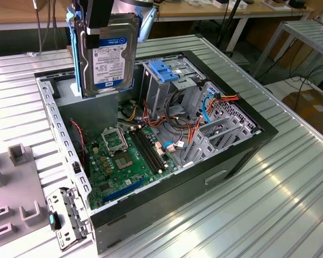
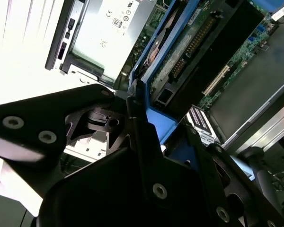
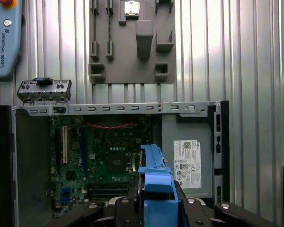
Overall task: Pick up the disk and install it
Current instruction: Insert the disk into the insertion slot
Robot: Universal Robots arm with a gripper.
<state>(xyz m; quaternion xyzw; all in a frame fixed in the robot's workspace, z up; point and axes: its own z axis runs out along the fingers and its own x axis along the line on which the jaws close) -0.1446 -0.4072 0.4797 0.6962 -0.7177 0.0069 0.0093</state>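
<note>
Broadly, a ribbed metal table [image 1: 290, 183] carries an open computer case [image 1: 167, 196], its side off and the motherboard [image 1: 124, 156] bare in the exterior view. Inside stands a metal drive cage [image 1: 161, 94] topped by a blue latch [image 1: 164, 71], and the first wrist view shows a grey power supply [image 3: 187, 163] next to the board.

Above the case's far side hangs the disk [image 1: 107, 56] — upright, label toward the exterior camera, lifted clear of the case floor and near the cage but apart from it. A blue carrier frame [image 1: 74, 59] runs along its long edges.

By my judgement the disk is dense and stiff for its size, with smooth metal faces that could slip under a light pinch. The blue plastic rails probably give a little. The second wrist view shows its circuit board [image 2: 194, 38] exposed on one face, so that side and the connector end look like the fragile parts. A knock against the sheet-metal cage would do it no good. The safest hold seems to be on the rigid body at one end, away from the board.

The gripper [image 1: 100, 27] has it so — its fingers are drawn in narrow and clamped on the disk's upper end. In both wrist views the blue frame runs out from between them.
</note>
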